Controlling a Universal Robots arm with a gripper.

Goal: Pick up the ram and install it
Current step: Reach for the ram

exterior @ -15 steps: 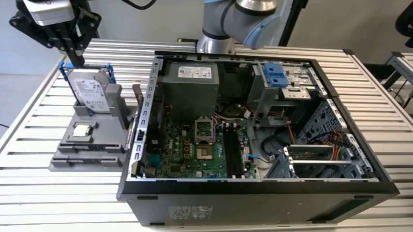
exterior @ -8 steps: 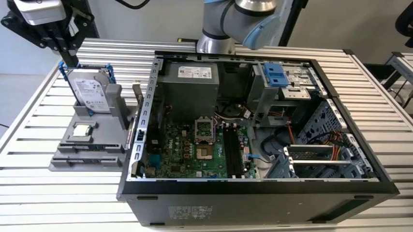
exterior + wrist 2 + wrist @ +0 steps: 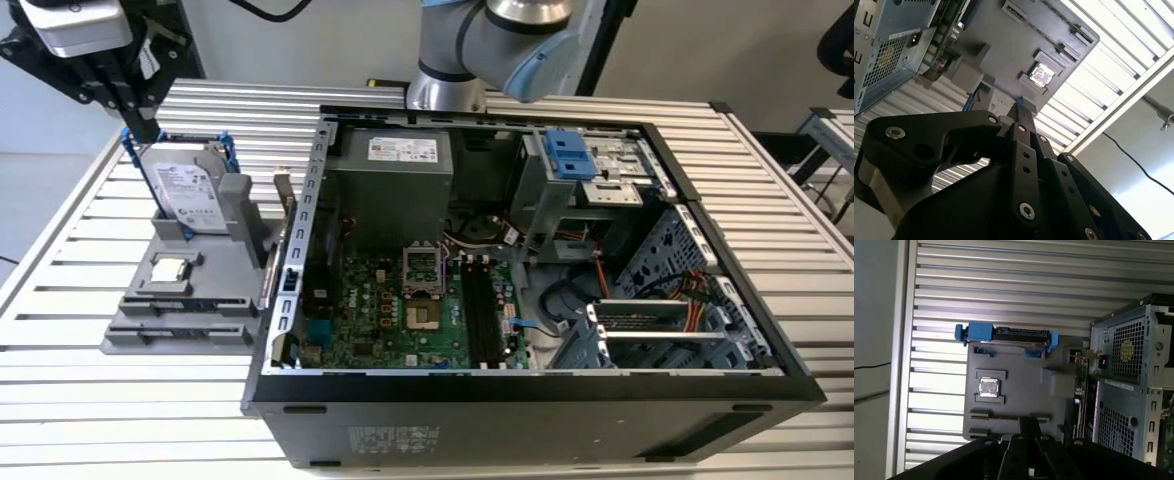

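My gripper [image 3: 142, 128] hangs high over the back of the grey parts holder [image 3: 134, 330], next to the upright hard drive at the exterior view's left. In both wrist views its dark fingers [image 3: 1021, 112] point down at the holder [image 3: 1019, 390] and look pressed together with nothing between them. A thin board stick, which I take for the ram [image 3: 284, 205], sits in a long slot at the holder's front. The black memory slots [image 3: 478, 305] lie on the motherboard inside the open case.
The silver hard drive with blue rails [image 3: 184, 190] stands at the holder's back [image 3: 1004, 337]. A small square silver processor chip [image 3: 167, 270] lies in a recess [image 3: 989, 387]. The open computer case [image 3: 534, 395] takes up the slatted table's middle and right; the arm's base [image 3: 447, 90] stands behind it.
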